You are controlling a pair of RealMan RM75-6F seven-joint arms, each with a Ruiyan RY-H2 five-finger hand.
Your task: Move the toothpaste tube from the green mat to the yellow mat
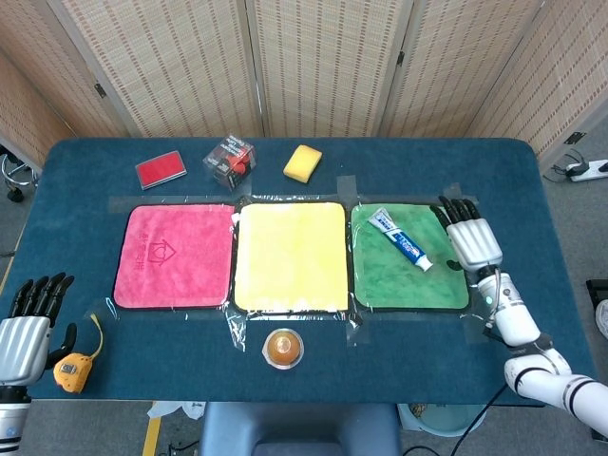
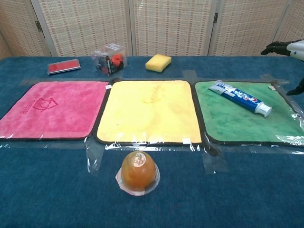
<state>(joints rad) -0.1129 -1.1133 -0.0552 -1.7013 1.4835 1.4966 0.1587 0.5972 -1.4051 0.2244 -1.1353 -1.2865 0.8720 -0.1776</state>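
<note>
A white and blue toothpaste tube lies slantwise on the green mat, cap toward the mat's right side. The yellow mat in the middle is bare. My right hand hovers over the green mat's right edge, fingers spread and holding nothing, a short way right of the tube's cap. My left hand stays open over the table's front left corner, out of the chest view.
A pink mat lies left of the yellow one. Along the back sit a red case, a clear box and a yellow sponge. An orange dome-shaped cup stands near the front edge. A yellow tape measure lies by my left hand.
</note>
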